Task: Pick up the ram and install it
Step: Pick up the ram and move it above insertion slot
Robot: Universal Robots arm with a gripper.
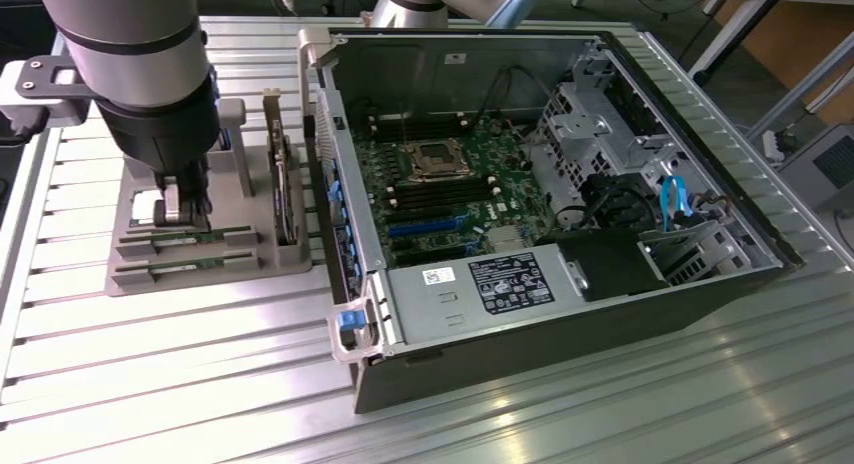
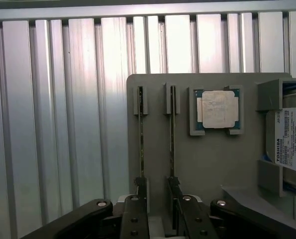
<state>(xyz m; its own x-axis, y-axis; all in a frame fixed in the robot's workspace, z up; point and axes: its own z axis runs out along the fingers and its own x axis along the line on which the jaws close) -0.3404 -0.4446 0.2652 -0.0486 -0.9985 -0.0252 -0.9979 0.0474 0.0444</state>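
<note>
On the exterior view's left, the pincer (image 1: 180,212) is found lowered over the grey holder (image 1: 138,196), which is set on the ribbed counter (image 1: 80,324). Its jaws are seen standing apart, and nothing is held between them. The ram (image 1: 171,238) is seated on edge in a slot of the holder, just beneath the fingertips. Its twin (image 1: 174,268) is seated in the next slot, nearer the counter's front edge. Contact between pincer and ram cannot be confirmed.

The long axis of both sticks is laid along the exterior view's left-to-right line. In the wrist view the jaws are set across that axis, each in line with one of the pair's thin edges. Neither stick is centred.

Just to the right, an expansion card (image 1: 279,174) is held upright in the holder. Further right, the opened computer case (image 1: 441,379) is observed with its motherboard (image 1: 454,199) exposed, well apart from the ram. Installation is judged not yet begun.
</note>
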